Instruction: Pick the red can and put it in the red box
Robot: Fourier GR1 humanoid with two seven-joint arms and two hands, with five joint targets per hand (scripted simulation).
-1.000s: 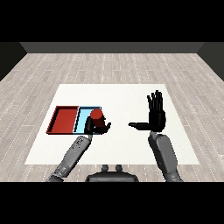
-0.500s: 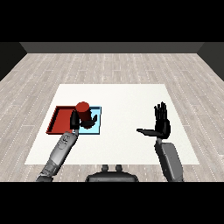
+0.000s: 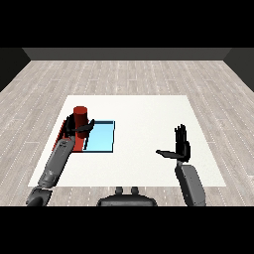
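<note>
1. The left hand (image 3: 81,128) has its fingers curled round the red can (image 3: 80,117), holding it upright, so the can is up in that hand, not sitting on anything

2. The can sits over the red tray (image 3: 63,133) in this view, right around the seam where the red tray meets the light blue tray (image 3: 101,138). Most of the red tray is hidden behind the left forearm (image 3: 57,161) and the hand, only a strip along its left edge and its lower right part show

3. Can't tell from this single angle whether the can's bottom touches the tray or hangs above it (the hand covers its lower part)

4. The light blue tray lies just to the right of the red one, edges touching, and nothing shows inside it

5. The right hand (image 3: 181,147) is well off to the right over the white table (image 3: 149,114), fingers straight and pointing up, thumb sticking out to the left, holding nothing

6. Labels or writing: nothing readable on the can, it looks plain red, and the trays show plain colour too

7. Both grey forearms come in from the lower corners, the right forearm (image 3: 190,184) running up to the open hand
</note>
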